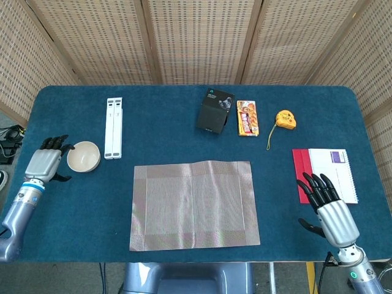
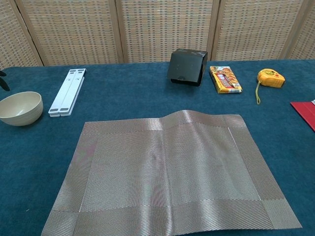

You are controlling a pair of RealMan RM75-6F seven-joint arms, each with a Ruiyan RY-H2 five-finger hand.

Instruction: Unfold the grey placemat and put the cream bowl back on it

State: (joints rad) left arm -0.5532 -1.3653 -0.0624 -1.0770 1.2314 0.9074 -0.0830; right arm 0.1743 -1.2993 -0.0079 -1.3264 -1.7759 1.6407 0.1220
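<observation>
The grey placemat (image 1: 194,204) (image 2: 170,176) lies spread flat on the blue table, with a slight ridge along its far edge. At the table's left stands the cream bowl (image 1: 83,156) (image 2: 19,108), upright and off the mat. My left hand (image 1: 46,163) is just left of the bowl, fingers apart, holding nothing; whether its fingertips touch the rim is unclear. In the chest view only a dark fingertip (image 2: 3,81) shows at the left edge. My right hand (image 1: 326,207) hovers open near the front right edge, beside the red folder.
A white folded stand (image 1: 113,127) lies beside the bowl. At the back are a black box (image 1: 215,111), a snack packet (image 1: 247,117) and a yellow tape measure (image 1: 285,119). A red folder (image 1: 302,174) with a white notebook (image 1: 333,171) lies at the right.
</observation>
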